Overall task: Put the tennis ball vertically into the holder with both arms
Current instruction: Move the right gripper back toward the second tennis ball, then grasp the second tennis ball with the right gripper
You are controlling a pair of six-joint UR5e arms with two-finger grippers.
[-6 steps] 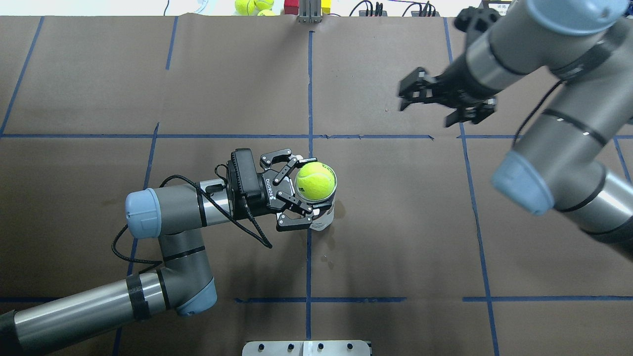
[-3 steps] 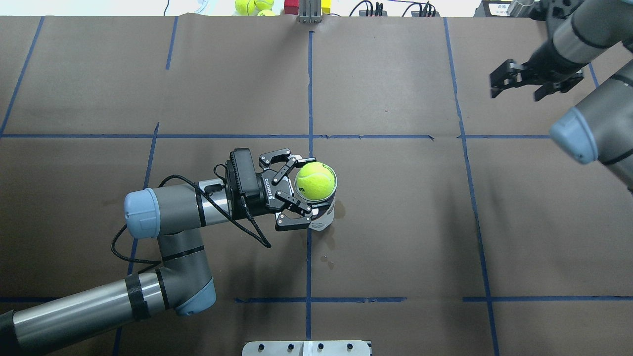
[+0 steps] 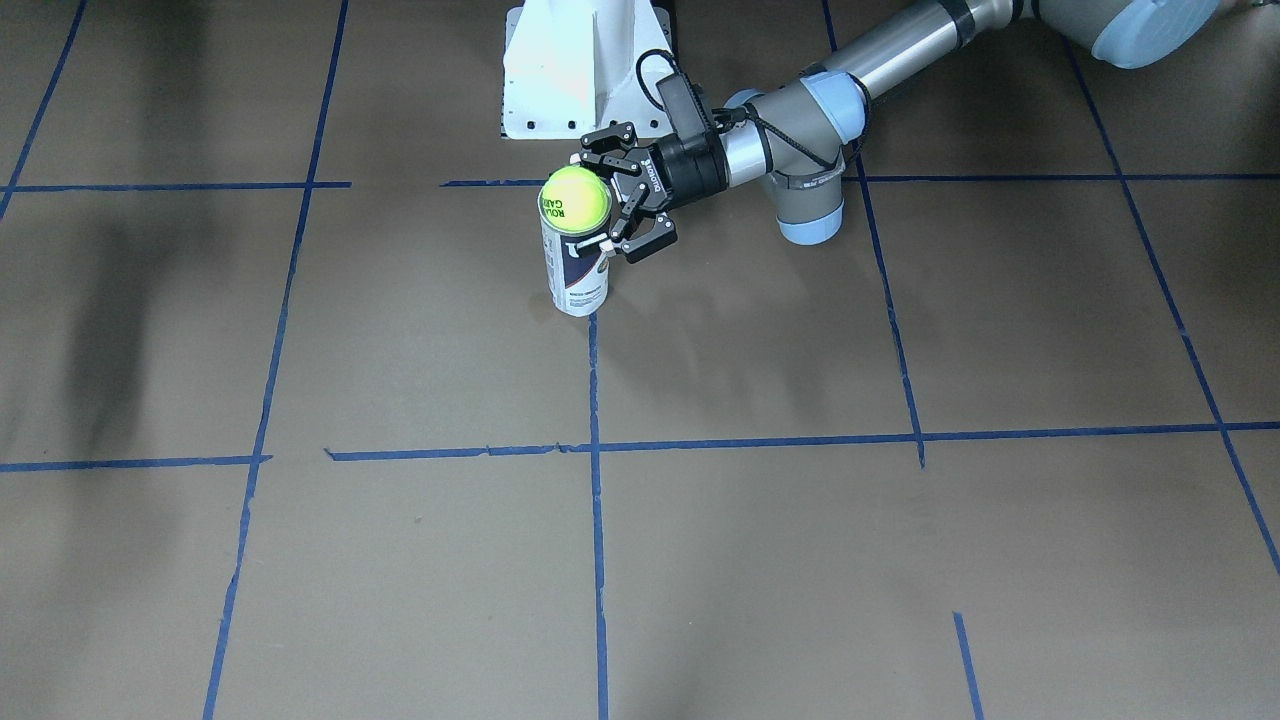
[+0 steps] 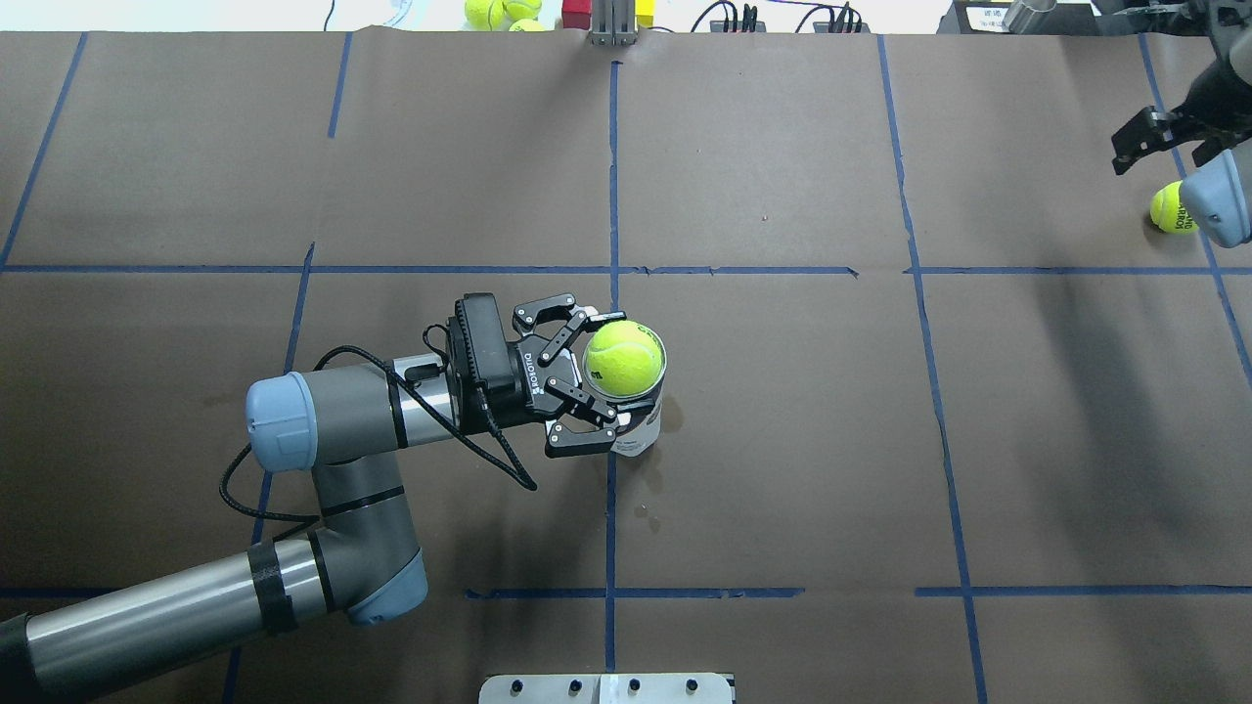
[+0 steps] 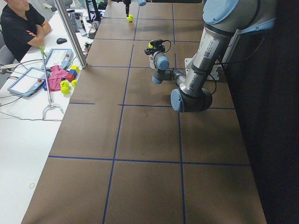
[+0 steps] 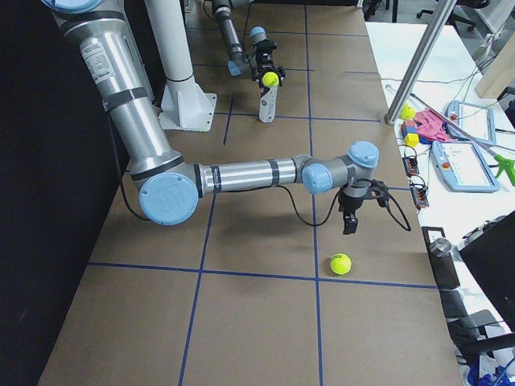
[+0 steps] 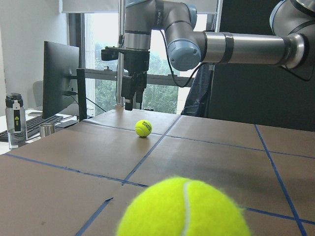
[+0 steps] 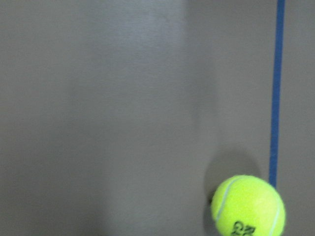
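Observation:
The holder [image 4: 638, 427], a white can with a navy-and-white label [image 3: 573, 270], stands upright mid-table. A tennis ball [image 4: 624, 358] sits in its mouth, its top still above the rim [image 3: 574, 197]. My left gripper [image 4: 611, 381] reaches in sideways and is open around the holder, one finger on each side. My right gripper [image 4: 1164, 156] hangs open and empty at the far right edge, pointing down. Just below it a second tennis ball [image 4: 1170, 207] lies on the table, also in the right wrist view [image 8: 247, 205]. The left wrist view shows both balls [image 7: 143, 128].
Spare tennis balls and coloured blocks [image 4: 501, 12] lie beyond the table's far edge. The white pedestal [image 3: 580, 70] stands behind the holder. A metal plate [image 4: 606, 687] sits at the near edge. An operator [image 5: 21, 23] sits at the side desk.
My right arm swung away from the middle to the far right edge and now hangs over the second ball. The left gripper, holder and ball in its mouth have not moved.

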